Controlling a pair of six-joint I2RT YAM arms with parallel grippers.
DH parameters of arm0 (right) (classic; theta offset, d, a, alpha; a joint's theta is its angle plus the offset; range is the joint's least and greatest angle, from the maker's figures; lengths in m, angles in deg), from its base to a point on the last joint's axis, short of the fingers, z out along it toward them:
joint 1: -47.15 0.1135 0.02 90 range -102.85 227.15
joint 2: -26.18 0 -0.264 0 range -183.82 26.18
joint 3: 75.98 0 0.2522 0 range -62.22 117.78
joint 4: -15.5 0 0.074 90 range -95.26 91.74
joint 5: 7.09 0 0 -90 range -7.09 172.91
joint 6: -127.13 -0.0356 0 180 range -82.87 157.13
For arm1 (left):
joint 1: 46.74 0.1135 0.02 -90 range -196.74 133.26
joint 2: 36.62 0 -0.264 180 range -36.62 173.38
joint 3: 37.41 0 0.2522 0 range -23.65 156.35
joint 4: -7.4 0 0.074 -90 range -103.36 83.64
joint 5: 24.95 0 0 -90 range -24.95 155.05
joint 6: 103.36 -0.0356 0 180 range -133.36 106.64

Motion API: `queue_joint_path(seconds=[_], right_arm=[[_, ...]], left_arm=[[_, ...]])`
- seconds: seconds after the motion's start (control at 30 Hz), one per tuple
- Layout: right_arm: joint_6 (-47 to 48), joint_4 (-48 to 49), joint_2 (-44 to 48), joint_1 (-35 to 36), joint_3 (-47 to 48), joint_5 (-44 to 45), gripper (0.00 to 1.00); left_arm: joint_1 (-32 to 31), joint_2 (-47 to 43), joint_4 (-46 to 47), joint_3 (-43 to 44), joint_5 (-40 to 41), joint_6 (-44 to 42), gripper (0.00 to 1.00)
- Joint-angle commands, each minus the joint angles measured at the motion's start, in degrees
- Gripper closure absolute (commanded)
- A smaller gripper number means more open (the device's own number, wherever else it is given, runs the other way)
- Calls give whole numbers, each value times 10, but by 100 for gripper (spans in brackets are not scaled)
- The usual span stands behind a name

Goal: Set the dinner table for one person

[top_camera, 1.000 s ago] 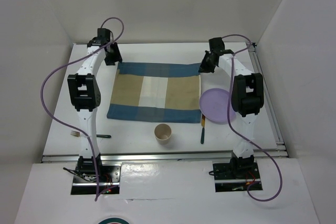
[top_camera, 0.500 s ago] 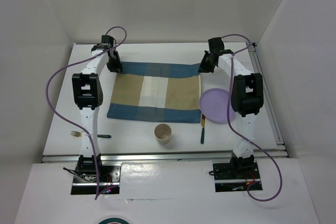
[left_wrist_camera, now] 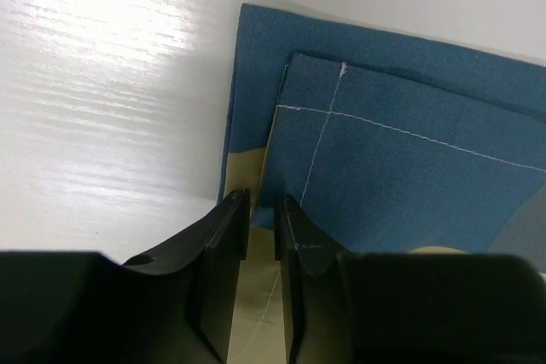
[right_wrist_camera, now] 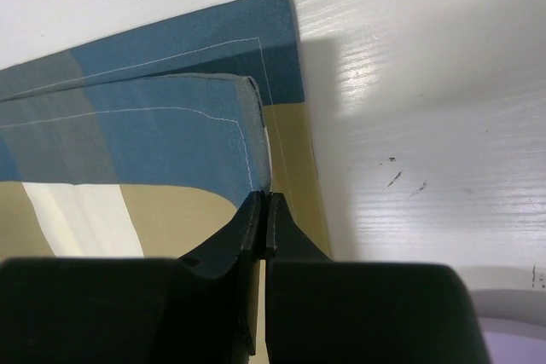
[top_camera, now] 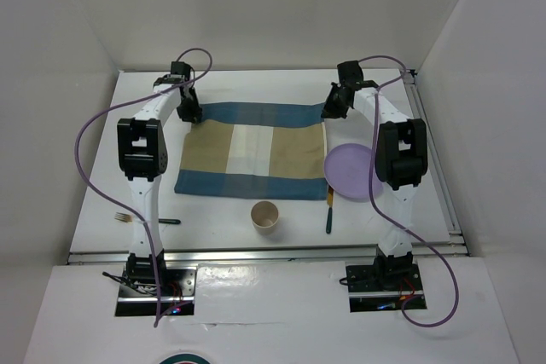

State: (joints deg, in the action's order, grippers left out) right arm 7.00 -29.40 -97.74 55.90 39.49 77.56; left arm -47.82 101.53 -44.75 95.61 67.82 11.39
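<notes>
Jaws of my right gripper [right_wrist_camera: 263, 198] are pressed together on the doubled edge of the placemat [right_wrist_camera: 171, 125] at its far right corner. My left gripper [left_wrist_camera: 260, 206] sits at the far left corner, jaws a narrow slit apart astride the folded edge; whether they bite the cloth I cannot tell.

Both wrist views show a second blue layer with white stitching lying on the mat, which the overhead view does not. Only the overhead view shows all the tableware. The right wrist view catches just a lilac sliver.

A second ago my left gripper hung just beyond that far left corner, off the cloth. My right one has not shifted, nor has the tableware.

I count:
- one placemat and two grippers
- one purple plate [top_camera: 350, 172] just beside the mat's right edge
- one cup [top_camera: 265, 216] just off its near edge
- one knife [top_camera: 329, 210] off its near right corner
- one fork [top_camera: 145, 219] beyond its near left corner

The dinner table [top_camera: 213, 226] lies under the placemat and spreads past it on every side.
</notes>
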Motion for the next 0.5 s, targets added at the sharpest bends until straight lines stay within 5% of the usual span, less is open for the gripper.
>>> queue_joint_path(seconds=[0.0, 0.1, 0.27, 0.47], right_arm=[[8, 3, 8, 7, 16, 2, 100], [8, 3, 8, 7, 16, 2, 100], [8, 3, 13, 7, 10, 2, 100], [2, 3, 13, 7, 10, 2, 100]], left_arm=[[-4, -29, -12, -6, 0, 6, 63], [-4, -22, -25, -1, 7, 14, 63], [-4, -60, -11, -15, 12, 21, 33], [-4, -62, -12, -2, 17, 21, 42]])
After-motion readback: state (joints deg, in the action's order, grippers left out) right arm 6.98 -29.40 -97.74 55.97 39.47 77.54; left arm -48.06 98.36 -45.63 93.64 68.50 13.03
